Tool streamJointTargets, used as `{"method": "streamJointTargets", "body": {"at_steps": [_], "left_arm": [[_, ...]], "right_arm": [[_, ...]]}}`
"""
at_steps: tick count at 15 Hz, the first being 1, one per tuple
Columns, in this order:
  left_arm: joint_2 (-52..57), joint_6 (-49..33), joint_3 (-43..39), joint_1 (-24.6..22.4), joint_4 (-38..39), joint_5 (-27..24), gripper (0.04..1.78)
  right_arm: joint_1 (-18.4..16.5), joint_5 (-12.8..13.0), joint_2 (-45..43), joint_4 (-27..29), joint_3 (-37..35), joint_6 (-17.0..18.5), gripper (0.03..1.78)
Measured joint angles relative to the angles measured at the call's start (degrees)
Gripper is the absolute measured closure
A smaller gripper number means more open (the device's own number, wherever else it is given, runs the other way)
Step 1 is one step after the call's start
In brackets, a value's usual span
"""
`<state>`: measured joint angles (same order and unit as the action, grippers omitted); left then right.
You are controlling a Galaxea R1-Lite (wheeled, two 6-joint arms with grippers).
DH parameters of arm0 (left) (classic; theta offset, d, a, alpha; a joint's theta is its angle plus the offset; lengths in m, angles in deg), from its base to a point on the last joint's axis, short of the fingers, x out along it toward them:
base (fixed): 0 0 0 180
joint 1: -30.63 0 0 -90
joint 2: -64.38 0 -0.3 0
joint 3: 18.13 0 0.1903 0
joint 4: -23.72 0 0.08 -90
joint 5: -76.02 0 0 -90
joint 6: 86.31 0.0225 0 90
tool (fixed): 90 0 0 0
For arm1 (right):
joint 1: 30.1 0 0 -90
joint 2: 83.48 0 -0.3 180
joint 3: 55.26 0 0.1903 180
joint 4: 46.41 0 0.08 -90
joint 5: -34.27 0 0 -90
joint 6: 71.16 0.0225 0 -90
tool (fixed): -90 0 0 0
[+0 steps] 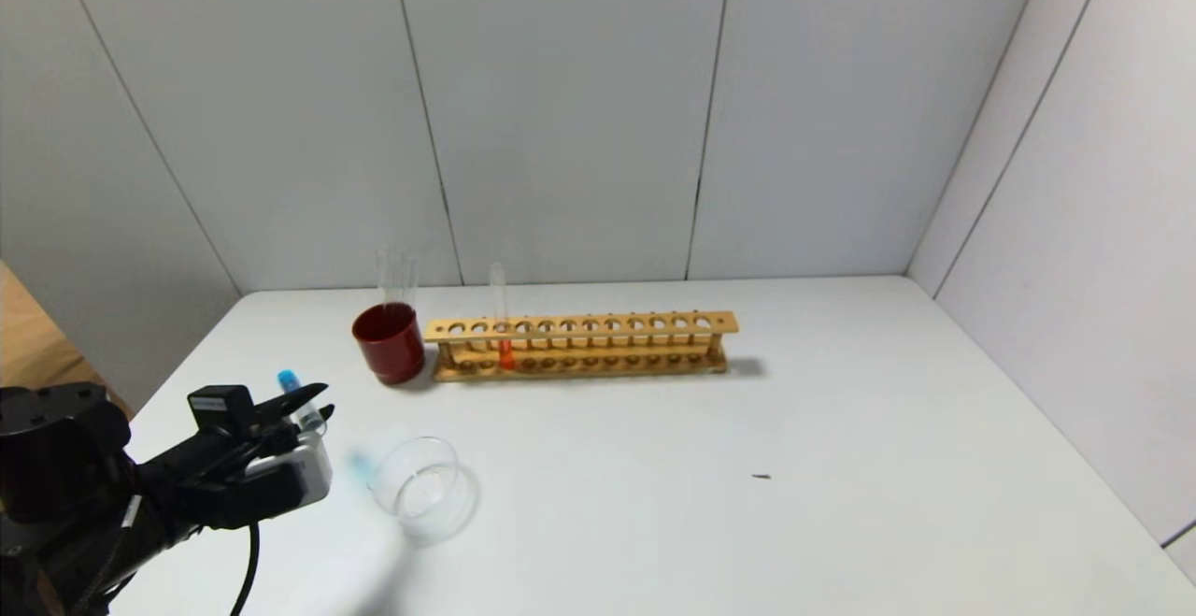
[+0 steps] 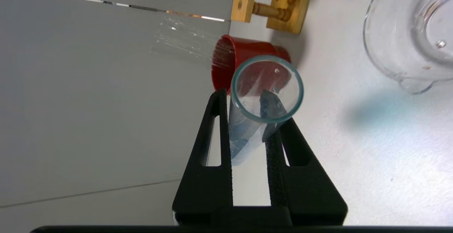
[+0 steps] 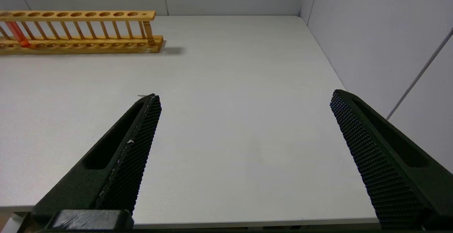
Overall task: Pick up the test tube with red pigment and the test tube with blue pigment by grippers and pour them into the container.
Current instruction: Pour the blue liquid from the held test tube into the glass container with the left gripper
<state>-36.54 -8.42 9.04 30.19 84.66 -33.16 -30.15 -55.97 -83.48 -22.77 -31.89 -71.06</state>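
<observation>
White table [image 1: 841, 429], grey panel walls, left gripper [image 1: 313, 406] jaws clamping blue tube [image 1: 297, 401], right gripper [image 3: 244, 100] jaws wide

Clear, glossy glass in the test tube with blue pigment [image 2: 263, 98], the container [image 2: 403, 45] and the test tube with red pigment [image 1: 501, 317]; smooth, shiny dark red on the cup [image 2: 226, 61]. Pale varnished wood in the rack [image 3: 85, 31], matt white on the table [image 3: 230, 95] and the wall panels [image 1: 561, 111]. Matt black plastic on the left gripper [image 2: 247, 120], finely knurled pads [image 3: 361, 144] on the right gripper [image 3: 244, 102]
</observation>
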Motion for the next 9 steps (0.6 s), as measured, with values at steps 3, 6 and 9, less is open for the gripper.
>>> {"method": "streamJointTargets", "body": {"at_steps": [3, 6, 9], "left_arm": [[-1.0, 3.5, 0.8, 0.1, -0.2, 0.6, 1.5], [-2.9, 6.6, 3.3, 0.3, 0.1, 0.5, 1.5], [-5.0, 11.4, 5.0, 1.0, 0.1, 0.3, 1.5]], "right_arm": [[0.0, 0.0, 0.0, 0.0, 0.0, 0.0, 0.06], [0.0, 0.0, 0.0, 0.0, 0.0, 0.0, 0.06], [0.0, 0.0, 0.0, 0.0, 0.0, 0.0, 0.06]]}}
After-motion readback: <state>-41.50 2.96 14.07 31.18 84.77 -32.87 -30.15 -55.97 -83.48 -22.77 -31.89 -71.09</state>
